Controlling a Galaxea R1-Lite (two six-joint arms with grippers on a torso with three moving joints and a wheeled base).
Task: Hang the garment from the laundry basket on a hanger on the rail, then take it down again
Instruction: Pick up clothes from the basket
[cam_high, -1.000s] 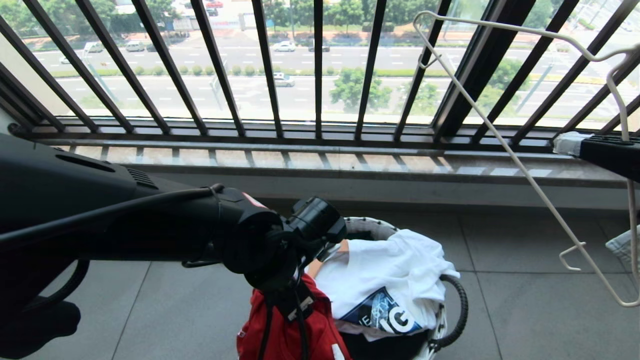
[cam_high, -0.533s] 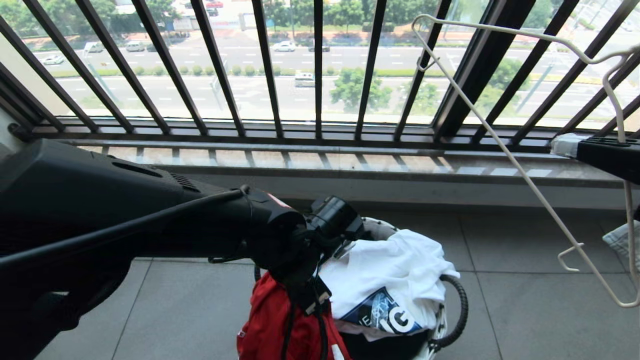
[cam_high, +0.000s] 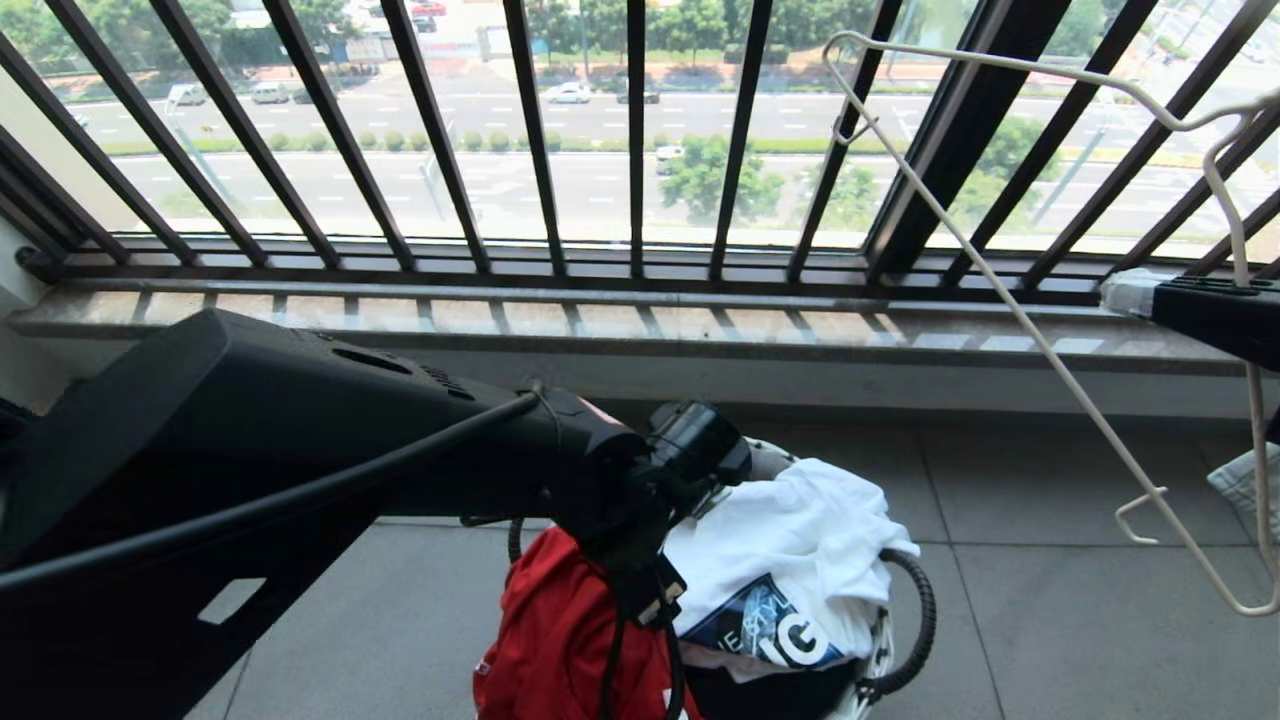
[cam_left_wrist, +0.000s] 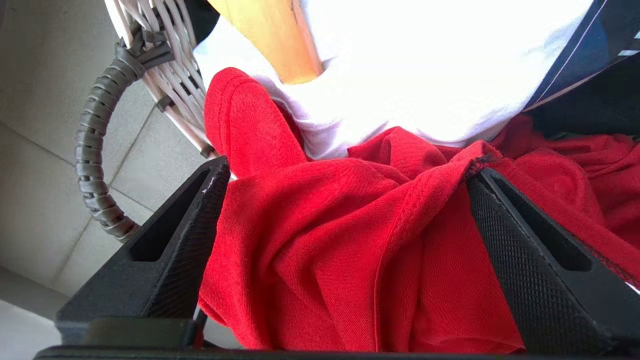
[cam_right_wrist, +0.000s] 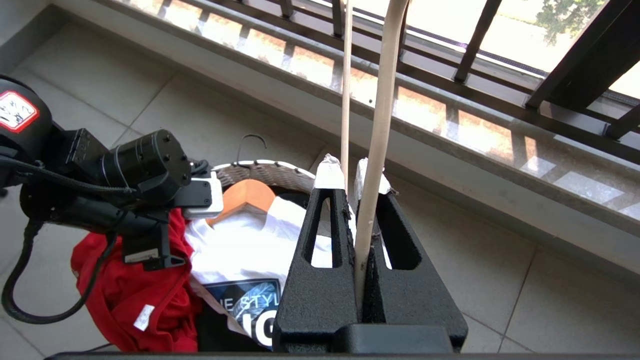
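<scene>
The red garment (cam_left_wrist: 325, 240) lies bunched over the near edge of the laundry basket (cam_high: 760, 455), partly under a white printed T-shirt (cam_high: 790, 540). My left gripper (cam_left_wrist: 350, 169) points down into it and is open. Its black fingers (cam_left_wrist: 190, 240) stand wide on either side of a fold of red cloth. In the head view that gripper (cam_high: 642, 660) is low in the middle, over the garment (cam_high: 550, 640). At the right edge my right gripper (cam_high: 1135, 290) is shut on the cream wire hanger (cam_high: 1000, 290), which it holds up in front of the window bars. The rail is out of view.
A wooden hanger (cam_right_wrist: 245, 195) and a black garment (cam_right_wrist: 220, 320) also lie in the basket (cam_right_wrist: 260, 172). Its black loop handle (cam_high: 925, 620) sticks out to the right. A stone sill (cam_high: 700, 325) and dark window bars (cam_high: 635, 140) stand behind, above grey floor tiles (cam_high: 1080, 620).
My left arm has stretched forward and down, carrying its open gripper right and lower onto the red garment. The right gripper and the hanger have barely moved.
</scene>
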